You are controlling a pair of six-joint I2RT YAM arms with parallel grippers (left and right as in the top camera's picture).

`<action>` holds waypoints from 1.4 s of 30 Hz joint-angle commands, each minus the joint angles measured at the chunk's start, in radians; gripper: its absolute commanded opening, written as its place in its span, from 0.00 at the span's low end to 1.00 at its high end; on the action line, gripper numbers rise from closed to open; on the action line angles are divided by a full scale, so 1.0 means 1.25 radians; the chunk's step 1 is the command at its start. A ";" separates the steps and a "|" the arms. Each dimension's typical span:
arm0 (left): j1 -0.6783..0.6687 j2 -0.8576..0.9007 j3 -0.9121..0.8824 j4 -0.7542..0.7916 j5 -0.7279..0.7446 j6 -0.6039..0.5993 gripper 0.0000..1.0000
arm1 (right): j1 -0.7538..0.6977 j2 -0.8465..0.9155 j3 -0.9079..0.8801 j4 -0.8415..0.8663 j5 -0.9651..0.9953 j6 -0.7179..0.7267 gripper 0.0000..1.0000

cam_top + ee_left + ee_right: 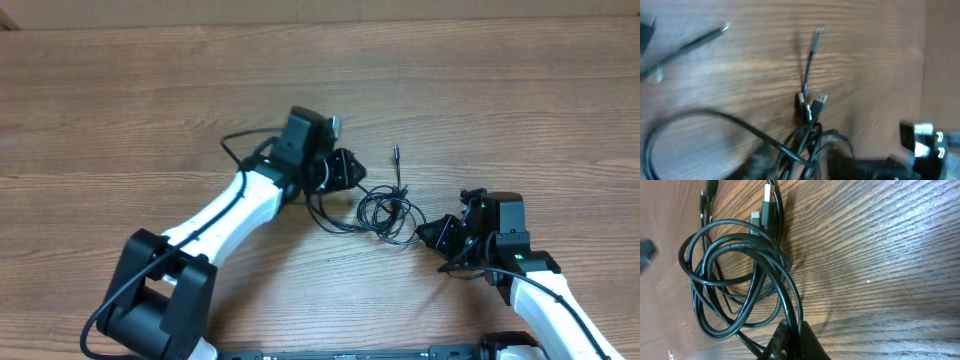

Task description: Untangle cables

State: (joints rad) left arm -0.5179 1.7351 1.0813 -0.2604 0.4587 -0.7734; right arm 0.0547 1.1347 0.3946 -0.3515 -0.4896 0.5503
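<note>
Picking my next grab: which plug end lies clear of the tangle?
The slim plug ending the straight stretch of cord that points away from the coiled cables. The other plugs sit right against the tangle.

Robot lab test bench. Wood-grain laminate table (120, 100), bare work surface. Two white-and-black manipulator arms, left arm (235, 205) and right arm (545, 300), bases at near edge, cabling routed along links.

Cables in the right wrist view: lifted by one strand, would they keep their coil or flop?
Likely floppy: the cables lie in loose, uneven loops. Probably light, being thin. Overlapping loops would likely drag along together.
</note>
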 commanded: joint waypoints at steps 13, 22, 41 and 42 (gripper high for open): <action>-0.064 0.009 0.011 -0.061 -0.186 -0.326 0.46 | 0.002 -0.001 0.019 0.001 -0.001 0.004 0.04; -0.081 0.063 0.011 -0.013 -0.163 -0.357 0.44 | 0.002 -0.001 0.019 0.004 0.003 0.003 0.04; 0.078 -0.109 0.032 0.116 -0.026 -0.150 0.04 | 0.002 -0.001 0.019 -0.008 0.014 0.003 0.04; 0.102 -0.131 0.032 0.116 0.003 -0.150 0.04 | 0.002 -0.001 0.019 -0.008 0.014 0.003 0.04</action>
State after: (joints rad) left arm -0.4950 1.7267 1.0836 -0.1265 0.3286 -1.0168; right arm 0.0547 1.1347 0.3946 -0.3603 -0.4850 0.5503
